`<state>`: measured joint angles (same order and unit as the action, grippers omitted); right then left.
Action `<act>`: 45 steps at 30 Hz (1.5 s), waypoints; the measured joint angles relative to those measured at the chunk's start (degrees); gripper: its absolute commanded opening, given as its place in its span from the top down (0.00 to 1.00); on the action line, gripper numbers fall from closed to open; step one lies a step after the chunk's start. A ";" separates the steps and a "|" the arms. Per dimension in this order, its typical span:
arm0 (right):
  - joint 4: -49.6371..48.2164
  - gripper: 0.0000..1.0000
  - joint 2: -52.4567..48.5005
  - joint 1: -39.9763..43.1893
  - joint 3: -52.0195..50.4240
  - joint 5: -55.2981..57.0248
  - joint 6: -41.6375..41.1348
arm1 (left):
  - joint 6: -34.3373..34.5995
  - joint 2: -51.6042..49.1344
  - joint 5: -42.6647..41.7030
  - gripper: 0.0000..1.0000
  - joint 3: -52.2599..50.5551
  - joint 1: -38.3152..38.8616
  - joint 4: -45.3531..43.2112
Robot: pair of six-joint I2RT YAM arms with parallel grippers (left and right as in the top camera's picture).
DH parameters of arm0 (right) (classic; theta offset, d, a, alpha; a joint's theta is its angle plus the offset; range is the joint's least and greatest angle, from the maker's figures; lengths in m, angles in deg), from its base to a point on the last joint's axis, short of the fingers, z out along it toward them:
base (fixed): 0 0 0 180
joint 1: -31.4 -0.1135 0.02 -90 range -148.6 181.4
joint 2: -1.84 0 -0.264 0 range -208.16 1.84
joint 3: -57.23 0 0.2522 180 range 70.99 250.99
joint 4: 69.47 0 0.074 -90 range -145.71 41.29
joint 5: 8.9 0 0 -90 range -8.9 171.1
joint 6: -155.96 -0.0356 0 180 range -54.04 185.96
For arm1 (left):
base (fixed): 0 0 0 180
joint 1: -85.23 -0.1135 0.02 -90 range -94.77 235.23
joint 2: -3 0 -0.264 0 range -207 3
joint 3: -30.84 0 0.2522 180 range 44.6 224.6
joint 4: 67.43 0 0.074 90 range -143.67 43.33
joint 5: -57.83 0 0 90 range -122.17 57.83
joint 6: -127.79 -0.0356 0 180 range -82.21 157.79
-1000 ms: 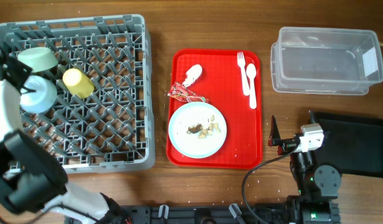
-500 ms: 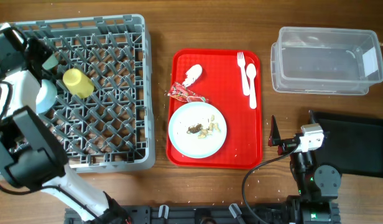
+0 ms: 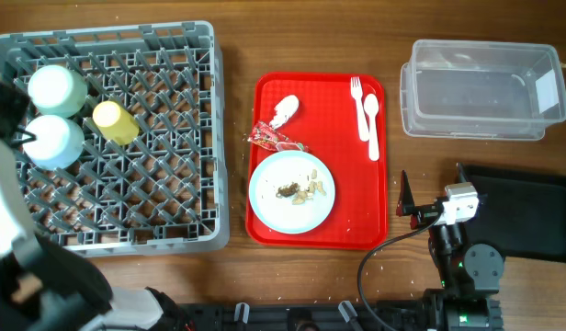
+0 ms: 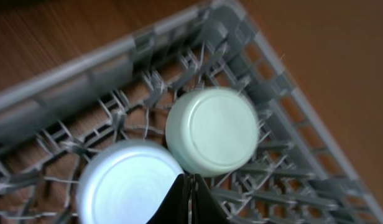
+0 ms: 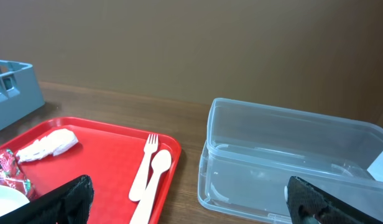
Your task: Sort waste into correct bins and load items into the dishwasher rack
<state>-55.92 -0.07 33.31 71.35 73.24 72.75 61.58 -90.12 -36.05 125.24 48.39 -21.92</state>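
Note:
The grey dishwasher rack (image 3: pixel 164 198) holds the pale green bowl (image 3: pixel 56 89), upside down in its far left corner, the pale mint bowl (image 3: pixel 53 140), upside down beside it, and the yellow cup (image 3: pixel 115 121). My left gripper (image 4: pixel 190 199) is shut and empty, hovering over the gap between the two bowls (image 4: pixel 129 183). The white napkin (image 3: pixel 284 110), red wrapper (image 3: pixel 269 138), white plate (image 3: pixel 291 175) with food scraps (image 3: pixel 301 191), fork (image 3: pixel 358 106) and spoon (image 3: pixel 372 124) lie on the red tray (image 3: pixel 356 211). My right gripper (image 5: pixel 191 199) is open and empty.
The clear tub (image 3: pixel 481 87) with its white label (image 3: pixel 546 90) stands at the far right. The flat black tray (image 3: pixel 531 211) lies in front of it, beside my right arm (image 3: pixel 453 207). Bare wood lies between rack and red tray.
My left arm moved over the rack's far left corner, then drew back toward the left edge. The right arm has not moved.

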 measured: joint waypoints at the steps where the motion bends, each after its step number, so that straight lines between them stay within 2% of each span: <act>1: 0.00 0.00 -0.02 0.00 0.00 -0.02 0.00 | 0.59 3.67 -0.04 0.56 0.00 -1.16 2.23; 2: 0.00 0.00 -0.02 0.00 0.00 -0.02 0.02 | 1.31 7.19 -0.02 0.22 -0.02 -2.54 4.13; 3: 0.00 0.00 -0.02 0.00 0.00 -0.02 0.02 | 2.49 9.29 -0.02 0.00 0.00 -3.82 5.40; 9: 0.00 0.00 -0.02 0.00 0.00 -0.02 0.00 | 17.57 9.88 0.22 0.00 -0.02 -13.44 20.48; 11: 0.00 0.00 -0.02 0.00 0.00 -0.02 0.00 | 20.46 9.70 0.20 0.00 -0.02 -14.16 22.75; 22: -1.88 0.00 -0.07 0.00 0.00 0.92 2.75 | 22.45 9.70 0.17 0.00 -0.02 -14.16 23.56; 24: -12.04 0.00 -0.09 -0.07 0.09 -13.51 -1.73 | 22.47 9.68 0.15 0.00 -0.02 -14.16 23.61; 25: -19.71 0.00 -0.31 0.00 0.02 -25.90 -8.13 | 22.47 9.68 0.17 0.00 -0.02 -14.16 23.58; 26: -25.31 0.00 -0.31 -0.17 0.09 -33.03 -12.41 | 22.49 9.68 0.15 0.00 -0.02 -14.16 23.54; 27: -35.39 0.00 -0.31 -0.22 -0.09 -40.52 -21.16 | 22.60 9.68 0.17 0.00 -0.02 -14.16 23.58; 28: -39.78 0.00 -0.24 -0.22 0.22 -42.23 -26.10 | 22.64 9.68 0.15 0.00 -0.02 -14.16 23.58; 29: -45.79 0.00 -0.33 -0.26 0.00 -37.86 -33.35 | 22.64 9.68 0.13 0.00 -0.02 -14.16 23.58; 31: -46.31 0.00 -0.35 -0.26 0.39 -27.52 -40.89 | 22.67 9.68 0.20 0.00 -0.02 -14.16 23.56; 33: -42.25 0.00 -2.60 -0.26 4.79 -18.18 -42.12 | 22.67 9.68 0.15 0.00 -0.02 -14.16 23.56; 35: -26.73 0.00 -8.59 -0.26 16.44 -14.78 -37.16 | 22.69 9.68 0.28 0.00 -0.02 -14.16 23.58; 38: 10.51 0.00 -33.24 -0.28 48.33 -14.82 -21.18 | 22.88 9.64 0.35 0.00 -0.02 -14.16 23.54; 39: 18.91 0.00 -42.05 -0.72 58.18 -14.75 -16.85 | 22.88 9.64 0.35 0.01 -0.02 -14.12 23.71; 43: 46.16 0.00 -66.29 -7.78 83.67 -9.88 -8.39 | 22.88 9.64 0.42 0.00 -0.04 -14.16 23.56; 44: 54.03 0.00 -73.88 -12.33 89.64 -7.08 -6.91 | 22.88 9.64 0.33 0.00 -0.04 -14.16 23.61; 45: 55.98 0.00 -78.31 -15.26 91.65 -6.10 -6.43 | 22.88 9.64 0.39 0.00 -0.04 -14.16 23.61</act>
<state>0.06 -78.39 18.06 163.00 67.14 66.32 84.46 -80.49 -35.66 125.20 34.23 1.69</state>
